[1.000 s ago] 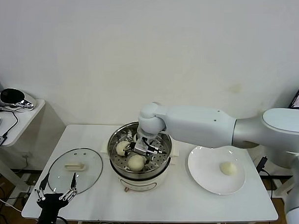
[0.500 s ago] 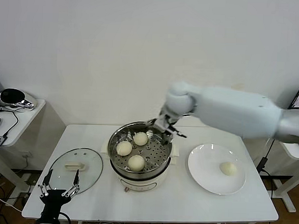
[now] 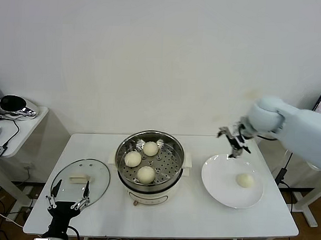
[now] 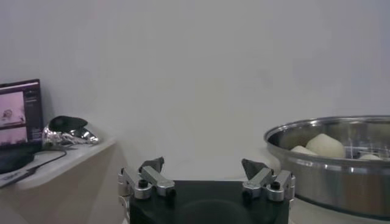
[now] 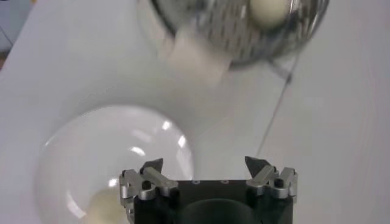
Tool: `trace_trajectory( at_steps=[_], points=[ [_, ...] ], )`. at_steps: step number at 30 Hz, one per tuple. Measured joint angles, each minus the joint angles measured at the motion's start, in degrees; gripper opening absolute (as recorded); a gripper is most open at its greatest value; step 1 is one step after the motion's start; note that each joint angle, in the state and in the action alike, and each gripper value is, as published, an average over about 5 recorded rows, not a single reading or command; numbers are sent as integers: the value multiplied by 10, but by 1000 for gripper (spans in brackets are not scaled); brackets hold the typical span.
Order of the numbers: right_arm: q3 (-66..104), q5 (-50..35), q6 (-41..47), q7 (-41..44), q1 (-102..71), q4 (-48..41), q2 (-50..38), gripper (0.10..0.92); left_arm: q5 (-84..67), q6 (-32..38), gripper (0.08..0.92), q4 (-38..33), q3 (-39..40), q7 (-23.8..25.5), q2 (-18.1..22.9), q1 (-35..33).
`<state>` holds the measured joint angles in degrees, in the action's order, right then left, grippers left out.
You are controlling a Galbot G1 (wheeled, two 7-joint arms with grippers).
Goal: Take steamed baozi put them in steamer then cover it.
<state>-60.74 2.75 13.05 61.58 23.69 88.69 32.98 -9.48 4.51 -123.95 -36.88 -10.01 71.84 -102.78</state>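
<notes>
Right now my right gripper [image 3: 234, 142] hangs with its jaws spread wide and nothing between them, high over the table near the far side of the white plate [image 3: 215, 182]. From there the last baozi [image 3: 245, 180] lies nearer to me and a little further to my right, resting on the plate's right half, apart from the fingers. That offset is what the coming move turns on, I reckon: come toward me, slightly rightward, and drop. The bun is round, so no long axis dictates wrist angle.

Further out, the steamer [image 3: 149, 159] sits at mid-table to the left of the plate, its perforated tray holding three buns [image 3: 146, 174] with open room on the right side.

Beyond that, the cover [image 3: 80, 180] lies flat on the table's left end, handle up. My left gripper [image 3: 67, 203] waits at the near edge beside it, fingers open and empty, clearly the nearer arm for the lid.
</notes>
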Motion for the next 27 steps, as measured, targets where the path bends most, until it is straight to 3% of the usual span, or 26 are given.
trace_trajectory(
  at_steps=[12,27],
  points=[
    [204,77,6,-11,-234,-68,-44,823,6,0,823,-6,-5,1,3,-16],
    [317,127,-7,-18,-367,-160,-3,823,10,1,823,-7,-10,1,10,-26]
  ],
)
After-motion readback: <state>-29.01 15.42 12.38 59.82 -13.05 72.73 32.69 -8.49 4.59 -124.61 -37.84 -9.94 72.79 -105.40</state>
